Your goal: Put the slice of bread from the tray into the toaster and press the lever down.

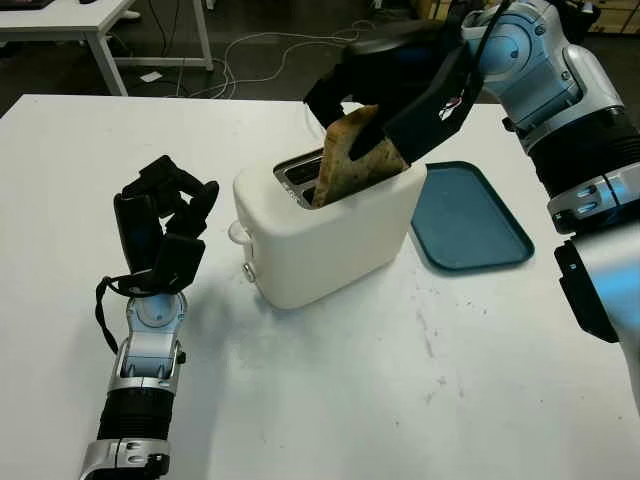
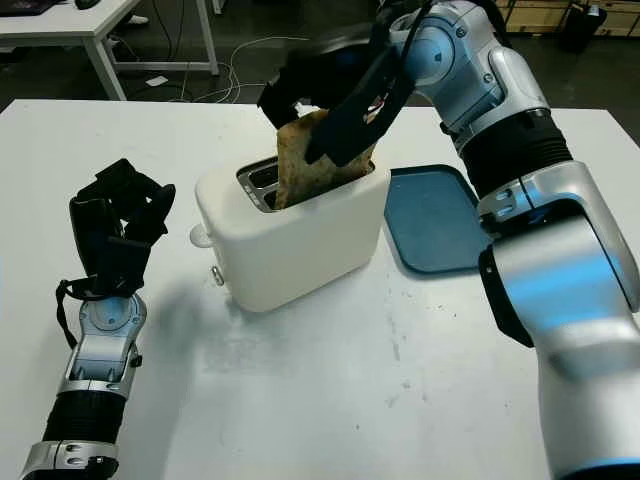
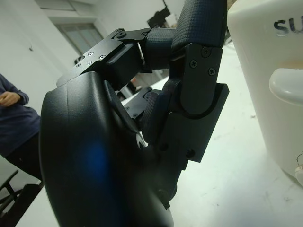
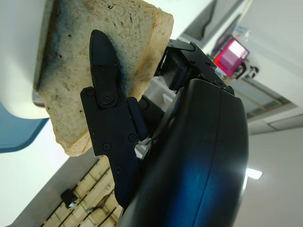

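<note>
Right hand [image 1: 400, 95] above the white toaster [image 1: 330, 225], fingers [image 4: 106, 101] clamped on the slice of bread [image 1: 350, 160], lower edge partly down in a slot, upper part tilted and sticking out. Teal tray [image 1: 470, 220] on the white desk [image 1: 400, 390], just right of the toaster. Left hand [image 1: 160, 230] left of the toaster, fingers curled, holding nothing. Seated person [image 3: 14, 123] in the background.
</note>
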Available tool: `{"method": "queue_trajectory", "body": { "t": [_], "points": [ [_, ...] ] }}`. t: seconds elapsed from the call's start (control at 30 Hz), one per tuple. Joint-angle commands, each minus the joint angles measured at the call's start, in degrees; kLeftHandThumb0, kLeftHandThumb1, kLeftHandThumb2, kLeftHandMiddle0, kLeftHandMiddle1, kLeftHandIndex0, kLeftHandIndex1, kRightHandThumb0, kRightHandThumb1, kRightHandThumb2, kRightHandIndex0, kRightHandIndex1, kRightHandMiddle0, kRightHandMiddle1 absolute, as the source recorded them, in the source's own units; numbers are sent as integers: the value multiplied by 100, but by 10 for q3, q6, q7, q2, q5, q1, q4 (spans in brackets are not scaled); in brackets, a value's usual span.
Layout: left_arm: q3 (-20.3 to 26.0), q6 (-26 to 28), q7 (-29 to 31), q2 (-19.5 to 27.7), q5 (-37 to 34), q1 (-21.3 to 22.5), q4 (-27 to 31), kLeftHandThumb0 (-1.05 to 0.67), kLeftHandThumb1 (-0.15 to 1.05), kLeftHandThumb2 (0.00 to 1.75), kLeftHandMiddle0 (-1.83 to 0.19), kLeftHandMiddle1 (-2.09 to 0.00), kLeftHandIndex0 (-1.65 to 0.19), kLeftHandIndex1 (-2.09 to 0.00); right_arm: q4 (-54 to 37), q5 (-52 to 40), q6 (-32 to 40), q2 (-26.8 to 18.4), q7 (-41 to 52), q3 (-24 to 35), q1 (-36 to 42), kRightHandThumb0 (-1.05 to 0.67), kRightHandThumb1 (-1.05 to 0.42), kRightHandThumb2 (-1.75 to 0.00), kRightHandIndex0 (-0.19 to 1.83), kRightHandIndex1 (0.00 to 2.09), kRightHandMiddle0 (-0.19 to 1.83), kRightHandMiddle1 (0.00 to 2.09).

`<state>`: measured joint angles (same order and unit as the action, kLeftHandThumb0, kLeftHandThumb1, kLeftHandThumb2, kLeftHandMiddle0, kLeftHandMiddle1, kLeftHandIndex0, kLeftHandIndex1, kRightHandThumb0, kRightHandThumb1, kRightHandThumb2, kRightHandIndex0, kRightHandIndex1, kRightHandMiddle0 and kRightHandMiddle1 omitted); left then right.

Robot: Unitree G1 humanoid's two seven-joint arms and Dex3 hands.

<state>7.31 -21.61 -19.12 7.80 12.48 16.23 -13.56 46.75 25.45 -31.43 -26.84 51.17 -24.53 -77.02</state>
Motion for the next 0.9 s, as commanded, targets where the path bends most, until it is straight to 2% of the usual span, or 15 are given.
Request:
{"method": "queue_trajectory", "body": {
  "t": [0.0, 0.03, 0.07, 0.1, 0.13, 0.17, 0.2, 0.23, 0.27, 0.3, 0.37, 0.47, 0.53, 0.7, 0.87],
  "points": [
    [-1, -1, -3, -1, 3, -3, 0, -97, 92, 18, -115, -164, -94, -146, 0, -12, 2, 3, 12, 2, 4, -46, -92, -30, 117, 175, 94, 175],
    [-1, 0, -4, -1, 5, -3, 1, -97, 92, 18, -115, -164, -94, -146, 4, -19, 0, 4, 17, 6, 4, -50, -92, -27, 116, 175, 93, 175],
    [-1, 2, -5, -2, 5, -3, 2, -97, 92, 18, -115, -164, -94, -146, 7, -25, 3, 4, 25, 9, 1, -61, -92, -21, 110, 175, 87, 175],
    [-1, 3, -5, -2, 6, -4, 3, -97, 92, 18, -115, -164, -94, -146, 10, -30, 7, 5, 34, 11, -1, -76, -92, -14, 96, 165, 79, 155],
    [-1, 2, -4, -3, 4, -4, 4, -97, 92, 18, -115, -164, -94, -146, 14, -38, 13, 5, 52, 12, -6, -83, -92, -11, 91, 157, 76, 141],
    [-1, 1, -3, -3, 3, -4, 3, -96, 92, 18, -115, -164, -94, -146, 17, -43, 18, 4, 69, 12, -11, -89, -92, -10, 75, 137, 68, 114],
    [-1, -1, -3, -3, 2, -3, 2, -96, 92, 18, -115, -163, -94, -146, 19, -45, 21, 3, 85, 10, -16, -94, -92, -9, 62, 102, 71, 67],
    [-1, -3, -4, -3, 2, -2, 0, -96, 92, 18, -115, -163, -94, -146, 20, -46, 23, 2, 96, 10, -20, -98, -92, -9, 51, 75, 70, 38],
    [-1, -4, -2, -3, 0, -3, -1, -96, 92, 18, -116, -163, -94, -146, 21, -47, 24, 1, 102, 12, -23, -100, -92, -9, 41, 53, 64, 16],
    [-1, -4, -2, -3, 0, -3, -1, -96, 92, 17, -116, -163, -94, -146, 20, -50, 26, 1, 103, 16, -24, -101, -92, -9, 36, 45, 60, 8],
    [-1, -1, -1, -3, 0, -4, 1, -96, 92, 17, -116, -163, -94, -146, 18, -56, 26, 2, 97, 24, -22, -101, -92, -9, 31, 38, 55, 2],
    [-1, 0, -4, -3, 4, -3, 1, -96, 92, 17, -116, -163, -94, -146, 11, -60, 25, 2, 78, 36, -18, -99, -92, -6, 18, 56, 50, 0],
    [-1, 2, -6, -3, 6, -3, 1, -97, 92, 17, -117, -163, -95, -147, 6, -61, 29, 1, 72, 42, -17, -96, -92, -3, 14, 61, 46, 0],
    [-1, -6, -4, -1, 4, -3, -5, -97, 92, 18, -117, -163, -95, -146, -6, -61, 35, -6, 46, 58, -12, -94, -92, -3, 12, 62, 43, 0],
    [-1, -2, -3, -4, 0, -5, -1, -97, 92, 17, -116, -162, -95, -145, -21, -77, 36, -14, -20, 98, 15, -86, -91, -2, 19, 66, 51, 4]
  ]
}}
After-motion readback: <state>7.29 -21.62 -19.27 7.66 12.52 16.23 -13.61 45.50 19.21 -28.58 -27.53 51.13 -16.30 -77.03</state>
